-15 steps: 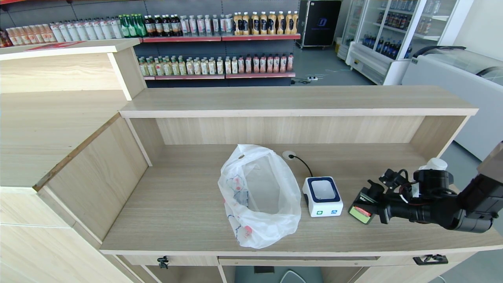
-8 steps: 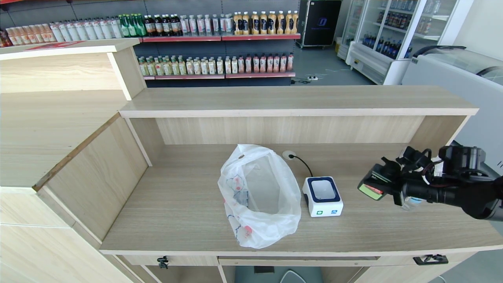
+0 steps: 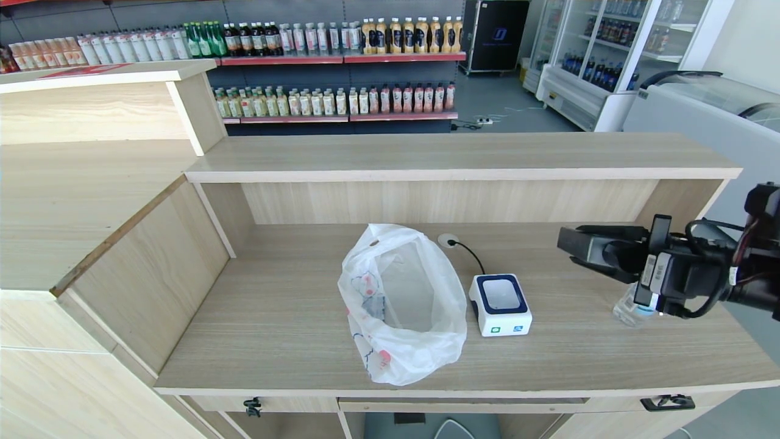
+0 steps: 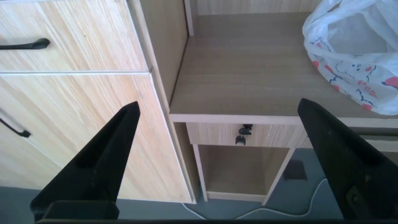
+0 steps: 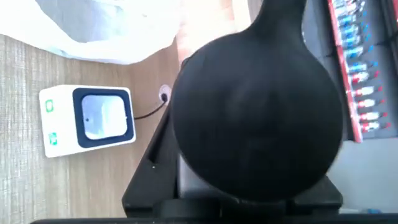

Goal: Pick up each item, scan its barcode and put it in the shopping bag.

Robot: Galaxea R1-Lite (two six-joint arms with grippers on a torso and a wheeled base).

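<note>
One clear bottle (image 3: pixel 626 312) stands unbagged on the counter (image 3: pixel 274 317), right of frame, behind the right gripper (image 3: pixel 576 244); that holds a dark object, can't tell what. No items visible in the shopping bag (image 3: pixel 402 305), frame centre, beside the barcode scanner (image 3: pixel 499 303). Left gripper (image 4: pixel 217 106) gapes wide, empty.

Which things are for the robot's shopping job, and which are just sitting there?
For the job: shopping bag, scanner, held dark object, clear bottle on the counter.
Just sitting there: shelf drinks, drinks fridges, chest freezer.
</note>
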